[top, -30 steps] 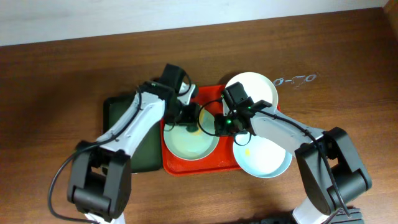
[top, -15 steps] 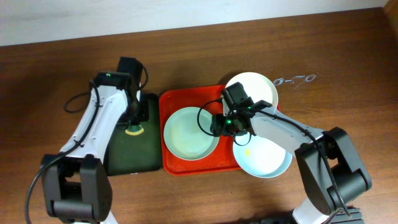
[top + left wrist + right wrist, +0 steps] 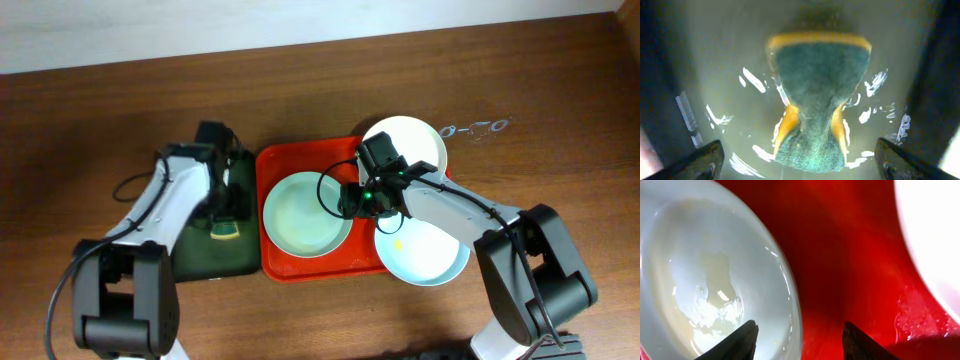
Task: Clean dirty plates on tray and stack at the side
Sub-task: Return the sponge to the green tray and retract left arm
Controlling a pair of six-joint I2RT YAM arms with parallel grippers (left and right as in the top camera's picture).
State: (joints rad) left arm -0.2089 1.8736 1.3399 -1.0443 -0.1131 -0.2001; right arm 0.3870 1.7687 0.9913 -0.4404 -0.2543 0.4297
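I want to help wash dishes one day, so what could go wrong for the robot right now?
The right gripper stands open over the rim of a plate that looks wet and shiny, so it might slip when pinched and lifted. Another plate has a yellow smear and sticks out past the tray, so it could get stacked dirty or be knocked off.

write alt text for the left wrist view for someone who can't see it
A green scouring sponge with a yellow edge lies on the wet, glossy floor of the dark green tray, pinched narrow at its waist. The left pincer hangs open above it, its two dark fingertips at the lower corners, clear of the sponge.
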